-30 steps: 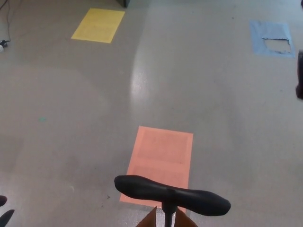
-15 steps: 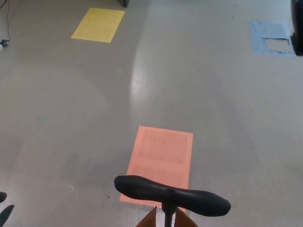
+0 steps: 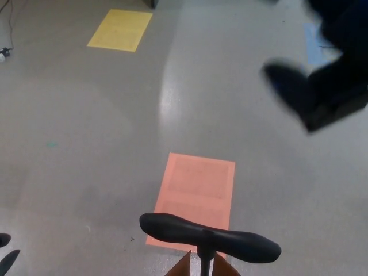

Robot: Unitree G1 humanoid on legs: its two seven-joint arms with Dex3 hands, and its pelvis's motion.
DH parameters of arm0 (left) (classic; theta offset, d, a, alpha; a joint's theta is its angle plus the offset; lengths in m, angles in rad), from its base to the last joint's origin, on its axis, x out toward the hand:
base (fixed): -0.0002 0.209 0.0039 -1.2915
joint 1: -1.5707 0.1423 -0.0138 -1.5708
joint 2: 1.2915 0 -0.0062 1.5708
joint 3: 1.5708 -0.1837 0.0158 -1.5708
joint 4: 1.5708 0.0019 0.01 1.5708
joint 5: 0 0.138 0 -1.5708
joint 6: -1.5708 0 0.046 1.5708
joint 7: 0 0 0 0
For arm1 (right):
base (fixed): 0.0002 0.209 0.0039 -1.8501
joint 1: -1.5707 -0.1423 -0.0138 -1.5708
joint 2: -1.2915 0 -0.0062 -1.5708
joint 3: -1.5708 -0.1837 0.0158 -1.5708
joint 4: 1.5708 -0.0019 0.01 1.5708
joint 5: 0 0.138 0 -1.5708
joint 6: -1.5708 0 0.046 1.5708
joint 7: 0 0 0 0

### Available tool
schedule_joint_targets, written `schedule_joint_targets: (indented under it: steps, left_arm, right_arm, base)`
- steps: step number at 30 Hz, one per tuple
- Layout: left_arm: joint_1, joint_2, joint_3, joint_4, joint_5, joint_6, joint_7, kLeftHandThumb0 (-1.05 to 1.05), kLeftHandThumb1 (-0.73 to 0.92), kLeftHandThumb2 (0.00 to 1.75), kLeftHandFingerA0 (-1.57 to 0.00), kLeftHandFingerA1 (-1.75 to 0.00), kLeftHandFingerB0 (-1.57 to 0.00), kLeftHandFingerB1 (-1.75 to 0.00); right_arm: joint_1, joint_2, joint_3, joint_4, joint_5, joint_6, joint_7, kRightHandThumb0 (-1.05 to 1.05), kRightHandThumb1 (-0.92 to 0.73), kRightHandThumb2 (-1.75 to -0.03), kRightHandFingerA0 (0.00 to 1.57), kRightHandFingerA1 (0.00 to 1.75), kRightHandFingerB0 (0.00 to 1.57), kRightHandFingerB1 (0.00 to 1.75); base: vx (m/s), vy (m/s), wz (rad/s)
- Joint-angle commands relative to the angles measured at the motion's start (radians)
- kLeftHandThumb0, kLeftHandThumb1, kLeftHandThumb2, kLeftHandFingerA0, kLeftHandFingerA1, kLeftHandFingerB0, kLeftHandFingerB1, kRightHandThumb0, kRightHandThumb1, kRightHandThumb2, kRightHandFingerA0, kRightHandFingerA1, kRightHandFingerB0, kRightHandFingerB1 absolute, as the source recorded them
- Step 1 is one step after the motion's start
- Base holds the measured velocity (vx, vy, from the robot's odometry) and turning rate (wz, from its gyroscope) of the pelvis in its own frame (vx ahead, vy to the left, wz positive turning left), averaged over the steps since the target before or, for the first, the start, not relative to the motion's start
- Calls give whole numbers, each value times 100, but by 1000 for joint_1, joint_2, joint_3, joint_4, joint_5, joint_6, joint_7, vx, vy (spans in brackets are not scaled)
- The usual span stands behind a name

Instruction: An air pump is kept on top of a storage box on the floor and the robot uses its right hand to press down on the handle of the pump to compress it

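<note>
The black pump handle (image 3: pixel 210 237) is sitting low at the bottom of the head view, lying sideways like a long smooth bar, its thin black rod (image 3: pixel 206 265) is going straight down, and the brown box flaps (image 3: pixel 183 267) are poking up beside it.

I log: pump handle (image 3: pixel 210 237) matt black plastic, smooth; floor (image 3: pixel 103 144) grey, smooth, semi-gloss sheen; orange (image 3: pixel 196 198) and yellow sheets (image 3: pixel 120 30) flat, matt, paper-like

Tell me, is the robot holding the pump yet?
No. The right hand is a blur up in the air, away from the pump handle. Nothing touches the handle.
</note>
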Motion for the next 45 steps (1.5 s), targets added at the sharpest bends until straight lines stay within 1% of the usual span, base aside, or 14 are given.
schedule_joint_targets:
  steps: [1,5,6,8,13,15,17,18,30,31,32,43,44,45]
  left_arm:
    - [19,68,-10,5,29,-74,-38,-68,87,66,-28,-34,-22,-30]
    - [18,70,-7,6,24,-72,-46,-68,87,66,-27,-34,-21,-30]
    - [17,68,-5,8,23,-72,-47,-68,87,66,-26,-33,-22,-30]
    - [17,68,-6,9,23,-72,-47,-68,87,66,-27,-33,-22,-30]
    - [13,69,-6,17,20,-74,-58,-69,87,66,-27,-34,-22,-30]
    - [11,70,-11,20,26,-76,-52,-69,87,66,-27,-34,-22,-30]
    - [9,71,-12,21,26,-76,-55,-69,87,66,-26,-34,-21,-30]
    - [9,71,-12,20,26,-72,-55,-68,87,66,-26,-33,-21,-29]
    - [11,69,-14,21,23,-70,-62,-67,86,66,-26,-33,-21,-30]
    - [10,70,-16,20,25,-68,-61,-67,86,66,-27,-33,-22,-30]
    - [8,70,-14,22,24,-65,-62,-68,85,66,-26,-33,-22,-30]
    - [22,68,-16,24,25,-70,-64,-68,86,66,-27,-34,-22,-30]
    - [22,68,-18,23,26,-69,-64,-68,86,66,-27,-34,-22,-30]
    - [22,68,-18,23,26,-69,-65,-67,87,66,-26,-34,-21,-30]
  right_arm:
    - [-69,-95,192,-155,83,237,298,-88,-76,-108,0,11,0,10]
    - [-38,-81,229,-158,51,244,277,-76,-59,-92,0,16,0,14]
    - [-18,-73,250,-156,27,235,265,-53,-39,-78,0,23,0,21]
    - [-3,-69,269,-152,10,229,263,-36,-59,-58,0,21,0,15]
    - [45,-63,328,-145,-38,230,273,-41,-59,-57,0,21,0,13]
    - [75,-59,350,-146,-46,248,278,-51,-46,-75,0,18,0,12]
    - [87,-53,357,-147,-57,256,283,-48,-57,-56,0,18,0,13]
    - [103,-50,366,-145,-67,255,278,-62,-40,-76,0,18,0,12]
    - [289,31,511,-61,-259,248,229,-73,-48,-84,0,14,0,10]
    - [299,39,517,-52,-270,243,226,-67,-61,-59,0,14,0,7]
    - [310,50,523,-38,-278,240,223,-73,-49,-84,0,14,0,10]
    - [398,156,591,105,-409,183,186,-75,-52,-87,0,16,0,12]
    - [402,163,591,113,-417,177,185,-75,-52,-87,0,16,0,12]
    - [407,171,596,130,-429,175,175,-65,-66,-60,0,16,0,12]
  base:
    - [0,0,0]
    - [0,0,0]
    - [0,0,0]
    - [0,0,0]
    - [0,0,0]
    - [0,0,0]
    - [0,0,0]
    - [0,0,0]
    - [0,0,0]
    - [0,0,0]
    - [0,0,0]
    - [0,0,0]
    - [0,0,0]
    - [0,0,0]
